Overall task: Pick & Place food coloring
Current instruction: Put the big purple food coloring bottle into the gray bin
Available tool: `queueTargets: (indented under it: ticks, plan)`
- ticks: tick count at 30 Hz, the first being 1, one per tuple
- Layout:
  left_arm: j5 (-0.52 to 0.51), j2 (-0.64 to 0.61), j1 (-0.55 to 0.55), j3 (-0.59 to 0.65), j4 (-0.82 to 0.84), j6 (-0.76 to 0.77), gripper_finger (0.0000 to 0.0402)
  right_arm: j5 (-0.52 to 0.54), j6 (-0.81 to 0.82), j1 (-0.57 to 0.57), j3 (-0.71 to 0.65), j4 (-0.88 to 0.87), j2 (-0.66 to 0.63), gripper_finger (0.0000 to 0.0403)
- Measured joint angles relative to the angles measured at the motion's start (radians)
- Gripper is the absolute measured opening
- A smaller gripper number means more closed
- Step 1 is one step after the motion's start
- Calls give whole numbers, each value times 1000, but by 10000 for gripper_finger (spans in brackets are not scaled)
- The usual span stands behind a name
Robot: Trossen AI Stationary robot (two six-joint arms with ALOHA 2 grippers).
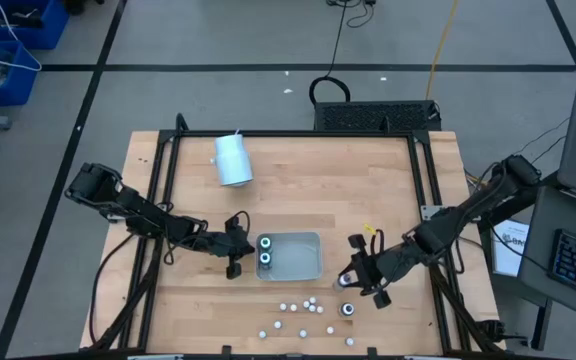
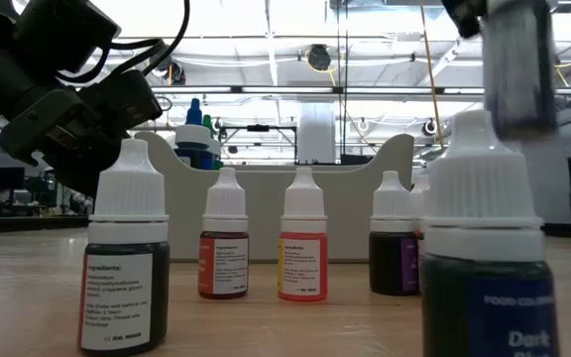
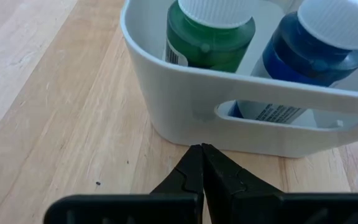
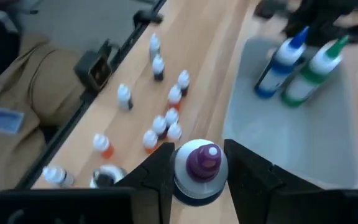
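Observation:
My right gripper [image 4: 199,163] is shut on a food coloring bottle with a white cap and purple tip [image 4: 199,167]. In the high view it hovers just right of the grey tray [image 1: 303,268]. A green bottle [image 3: 209,37] and a blue bottle [image 3: 316,53] stand upright in the tray's left end. My left gripper [image 3: 201,149] is shut, its tips right at the tray's left wall [image 3: 185,106]. One dark bottle [image 1: 348,308] and several small white-capped bottles [image 1: 310,305] stand on the table near its near edge. My right gripper pinches the purple-tipped bottle at its white cap [image 4: 188,180], one finger [image 4: 157,168] on each side. The fingers come in from the right at a slant. The bottle sits upright between them, held above the table. My left gripper's shut tips are at the tray wall; I cannot tell whether they touch it.
A large white cylinder [image 1: 233,160] lies on the far left part of the table. In the low view the small bottles [image 2: 302,238] stand in a row in front of the tray [image 2: 266,193], with a big dark bottle [image 2: 479,258] close by. Black frame rails run along the table's edges.

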State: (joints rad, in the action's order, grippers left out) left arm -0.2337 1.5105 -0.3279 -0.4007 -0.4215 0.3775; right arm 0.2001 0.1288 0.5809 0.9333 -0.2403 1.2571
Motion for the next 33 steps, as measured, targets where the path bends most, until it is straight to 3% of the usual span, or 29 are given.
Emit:
queueTargets:
  ticks: [7,12,24,33]
  plan:
    - [-2,0,0,0,-1,0,6,113,-30,-100,242,-50,120,108]
    - [-2,0,0,0,-1,2,6,86,-41,-212,327,-46,259,108]
    - [-2,0,0,0,4,-17,6,-78,-22,-391,336,126,489,108]
    - [-2,0,0,0,6,-17,6,-75,-39,-423,338,192,576,108]
